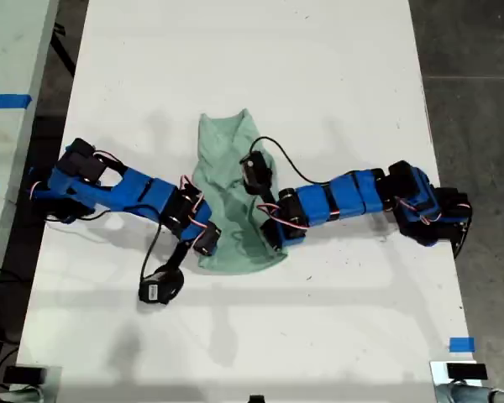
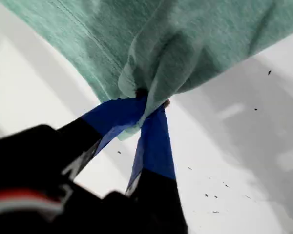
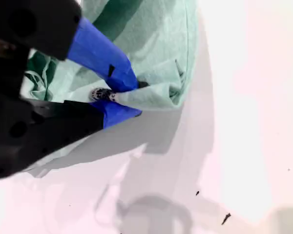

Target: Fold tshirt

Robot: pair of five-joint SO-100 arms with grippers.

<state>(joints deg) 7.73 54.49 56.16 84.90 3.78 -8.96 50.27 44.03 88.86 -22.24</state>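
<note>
Tshirt (image 1: 228, 189) lies bunched lengthwise in the middle of your white counter (image 1: 336, 75), between the two blue arms. Your first hand (image 2: 147, 105) is clamped on a gathered fold at the cloth's edge. Your second hand (image 3: 124, 97) is likewise pinched tight on a folded corner of it.
</note>
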